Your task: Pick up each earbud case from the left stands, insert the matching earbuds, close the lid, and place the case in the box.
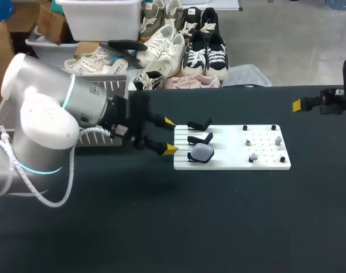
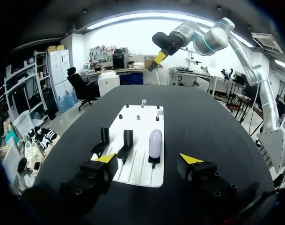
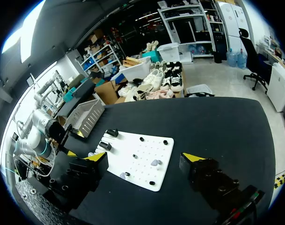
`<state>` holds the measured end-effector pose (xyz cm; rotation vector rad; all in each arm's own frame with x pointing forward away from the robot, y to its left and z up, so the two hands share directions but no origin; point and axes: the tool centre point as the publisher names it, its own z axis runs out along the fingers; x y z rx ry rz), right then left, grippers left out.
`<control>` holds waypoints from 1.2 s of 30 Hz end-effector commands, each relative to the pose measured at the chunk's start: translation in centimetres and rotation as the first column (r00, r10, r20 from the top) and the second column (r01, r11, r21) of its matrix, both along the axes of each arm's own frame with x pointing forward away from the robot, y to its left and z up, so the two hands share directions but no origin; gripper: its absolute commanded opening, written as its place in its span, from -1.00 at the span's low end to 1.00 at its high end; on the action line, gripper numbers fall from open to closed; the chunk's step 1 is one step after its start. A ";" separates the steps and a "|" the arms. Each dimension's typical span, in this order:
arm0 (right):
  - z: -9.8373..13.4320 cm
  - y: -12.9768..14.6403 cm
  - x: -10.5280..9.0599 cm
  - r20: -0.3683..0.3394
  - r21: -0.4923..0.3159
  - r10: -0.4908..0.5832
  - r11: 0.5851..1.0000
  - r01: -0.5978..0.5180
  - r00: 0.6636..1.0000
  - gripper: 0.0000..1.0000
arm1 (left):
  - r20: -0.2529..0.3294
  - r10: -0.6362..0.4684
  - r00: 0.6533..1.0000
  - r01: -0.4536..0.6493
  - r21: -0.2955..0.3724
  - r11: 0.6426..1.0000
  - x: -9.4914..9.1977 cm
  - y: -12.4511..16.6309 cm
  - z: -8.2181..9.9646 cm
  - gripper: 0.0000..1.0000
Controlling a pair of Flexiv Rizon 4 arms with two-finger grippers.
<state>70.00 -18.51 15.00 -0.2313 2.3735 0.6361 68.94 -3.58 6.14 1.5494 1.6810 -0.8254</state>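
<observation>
A pale lavender earbud case [image 1: 203,151] sits on the nearest of three black stands at the left end of a white board [image 1: 263,164]. The other two stands [image 1: 199,137] are empty. Small grey earbuds [image 1: 278,140] rest on pegs at the board's right end. My left gripper [image 1: 168,135] hovers just left of the stands, open. In the left wrist view the case [image 2: 155,143] stands shortly ahead of the open fingers [image 2: 105,158], touching neither. My right gripper [image 3: 143,157] is open and empty, high beyond the board's right end [image 1: 297,105].
A grey slatted box [image 1: 107,91] stands at the table's back left, behind my left arm. The board's right half holds several black pegs [image 1: 245,128]. Dark table surface lies bare in front of the board.
</observation>
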 end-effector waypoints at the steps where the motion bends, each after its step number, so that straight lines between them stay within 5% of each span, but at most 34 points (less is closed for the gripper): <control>1: 0.0 0.0 0.0 0.000 0.000 0.000 1.000 0.000 1.000 1.00 | 0.014 0.009 1.000 -0.009 -0.006 1.000 -0.6 -0.5 -0.7 -0.10; 2: 0.0 0.0 0.0 0.000 0.000 0.000 1.000 0.000 1.000 1.00 | 0.015 0.010 1.000 -0.010 -0.007 1.000 -0.7 -0.5 -0.8 -0.04; 4: 0.0 0.0 0.0 0.000 0.000 0.000 1.000 0.000 1.000 1.00 | 0.015 0.013 1.000 -0.013 -0.009 1.000 -0.7 -0.8 -1.0 0.41; 36: 0.0 0.0 0.0 0.000 0.000 0.000 1.000 0.000 1.000 1.00 | -0.010 -0.053 0.999 0.053 -0.007 0.999 -0.6 -3.9 -3.2 0.37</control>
